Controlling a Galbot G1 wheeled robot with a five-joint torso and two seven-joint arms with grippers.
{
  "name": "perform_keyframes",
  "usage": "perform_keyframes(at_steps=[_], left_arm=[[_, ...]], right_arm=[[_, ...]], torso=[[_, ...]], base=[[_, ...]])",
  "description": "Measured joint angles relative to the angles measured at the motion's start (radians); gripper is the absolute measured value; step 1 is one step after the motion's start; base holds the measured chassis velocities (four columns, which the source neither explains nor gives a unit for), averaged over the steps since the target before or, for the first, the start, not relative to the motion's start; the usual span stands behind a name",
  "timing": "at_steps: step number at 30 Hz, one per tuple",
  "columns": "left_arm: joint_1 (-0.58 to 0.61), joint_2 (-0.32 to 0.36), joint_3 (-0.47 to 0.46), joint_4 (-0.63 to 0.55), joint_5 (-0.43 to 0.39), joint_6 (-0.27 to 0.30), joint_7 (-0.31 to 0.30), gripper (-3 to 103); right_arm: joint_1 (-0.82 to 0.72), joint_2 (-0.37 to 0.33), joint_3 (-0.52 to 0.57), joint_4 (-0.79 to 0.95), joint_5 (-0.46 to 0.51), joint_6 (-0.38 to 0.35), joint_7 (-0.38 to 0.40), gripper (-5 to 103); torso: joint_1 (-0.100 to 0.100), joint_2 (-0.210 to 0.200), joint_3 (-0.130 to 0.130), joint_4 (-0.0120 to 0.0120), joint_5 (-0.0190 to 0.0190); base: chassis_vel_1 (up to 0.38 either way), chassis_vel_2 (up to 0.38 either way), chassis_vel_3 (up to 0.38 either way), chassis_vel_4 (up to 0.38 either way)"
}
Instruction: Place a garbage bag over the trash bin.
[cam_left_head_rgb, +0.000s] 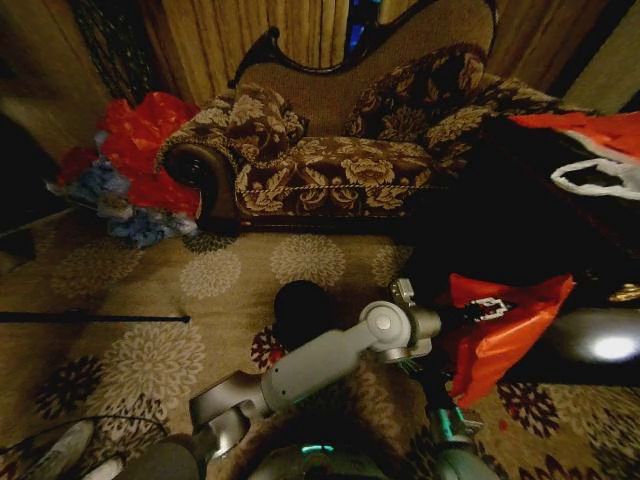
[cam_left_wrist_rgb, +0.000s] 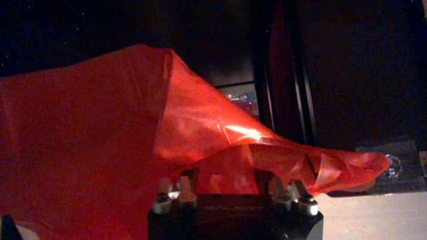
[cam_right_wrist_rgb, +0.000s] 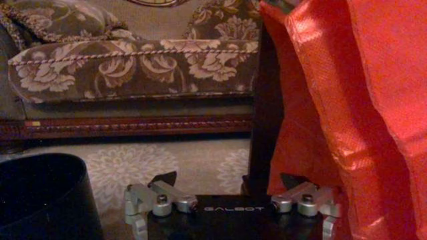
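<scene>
My left claw (cam_left_wrist_rgb: 233, 197) is closing on the garbage bag (cam_left_head_rgb: 495, 330), its fingers still apart at the crinkled red plastic, and my left arm reaches across to my right side, over a dark surface (cam_left_head_rgb: 560, 350) there. The bag spreads out sideways at that claw. The trash bin (cam_left_head_rgb: 302, 310) stands on the carpet well to my left of the bag, in front of the sofa (cam_left_head_rgb: 330, 160), so the bag must travel leftward to get above the rim. My right claw (cam_right_wrist_rgb: 230, 192) hangs spread and empty, low near the bin (cam_right_wrist_rgb: 40, 195), the nearer one to it.
</scene>
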Motion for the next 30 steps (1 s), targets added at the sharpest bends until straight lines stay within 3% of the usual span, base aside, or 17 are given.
perform_keyframes(at_steps=[1,5,7,10,11,14,19,30], left_arm=[[0.0,0.0,0.0,0.0,0.0,0.0,0.0,61],[0.009,0.007,-0.002,-0.007,0.011,0.004,0.002,40],[0.011,0.014,-0.001,-0.012,0.018,0.004,0.002,34],[0.014,0.027,0.0,-0.022,0.028,0.005,0.001,34],[0.017,0.034,0.0,-0.028,0.03,0.006,0.001,24],[0.027,0.058,-0.002,-0.04,0.037,0.006,-0.001,7],[0.053,0.105,-0.008,-0.068,0.055,0.01,-0.003,0],[0.142,0.218,-0.027,-0.139,0.116,0.023,-0.032,0]], right_arm=[[0.0,0.0,0.0,0.0,0.0,0.0,0.0,100],[0.001,0.001,-0.001,-0.01,-0.004,0.007,0.0,100],[0.001,0.001,-0.002,-0.013,-0.007,0.01,0.0,100],[0.002,0.002,-0.002,-0.017,-0.009,0.012,0.0,100],[0.003,0.002,-0.002,-0.019,-0.01,0.012,0.0,100],[0.003,0.002,-0.003,-0.023,-0.013,0.014,-0.002,100],[-0.002,0.003,-0.009,-0.037,-0.033,0.028,-0.016,100],[-0.038,-0.002,-0.07,-0.064,-0.087,0.069,-0.069,100]], torso=[[0.0,0.0,0.0,0.0,0.0],[0.0,0.0,0.0,-0.0001,0.0],[0.0,0.0,0.0,0.0,0.0],[0.0,0.0,0.0,0.0,0.0],[0.0,0.0,0.0,0.0,0.0],[0.0,0.0,0.0,-0.0001,-0.0001],[0.0,0.0,0.0,0.0,-0.0001],[0.0,0.0,0.0,-0.0001,-0.0004]], base=[[0.0,0.0,0.0,0.0],[0.0,0.0,0.0,0.0],[0.0,0.0,0.0,0.0],[0.0,0.0,0.0,0.0],[0.0,0.0,0.0,0.0],[0.0,0.0,0.0,0.0],[0.0,0.0,0.0,0.0],[0.0,0.0,0.0,0.0]])
